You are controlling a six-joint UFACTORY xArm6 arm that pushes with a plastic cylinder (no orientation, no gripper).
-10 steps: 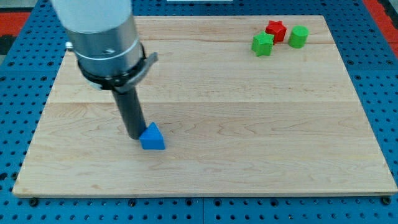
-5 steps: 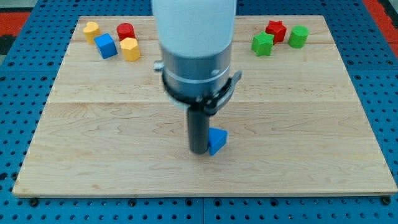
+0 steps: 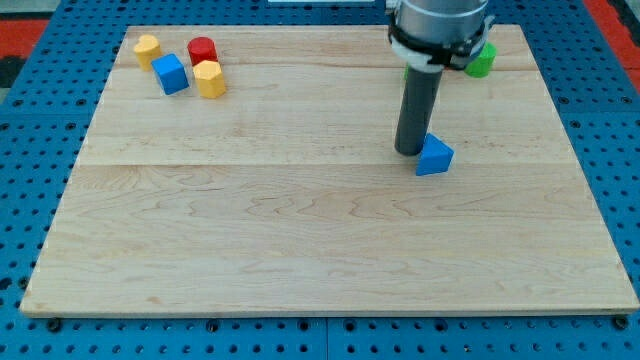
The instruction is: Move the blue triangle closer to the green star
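Note:
The blue triangle (image 3: 434, 157) lies on the wooden board (image 3: 300, 230), right of centre. My tip (image 3: 408, 151) stands just to the triangle's left, touching or nearly touching its upper left side. The arm's body covers the green star and the red block near the view's top right. Most of a green block (image 3: 483, 61) shows there, to the right of the arm.
At the view's top left sit a yellow block (image 3: 148, 47), a blue cube (image 3: 171, 74), a red block (image 3: 202, 50) and a yellow block (image 3: 210, 79). The board rests on a blue pegboard surface (image 3: 30, 150).
My tip and the blue triangle have moved to the view's right and up, from left of centre at the board's lower part to right of centre, closer to the green blocks.

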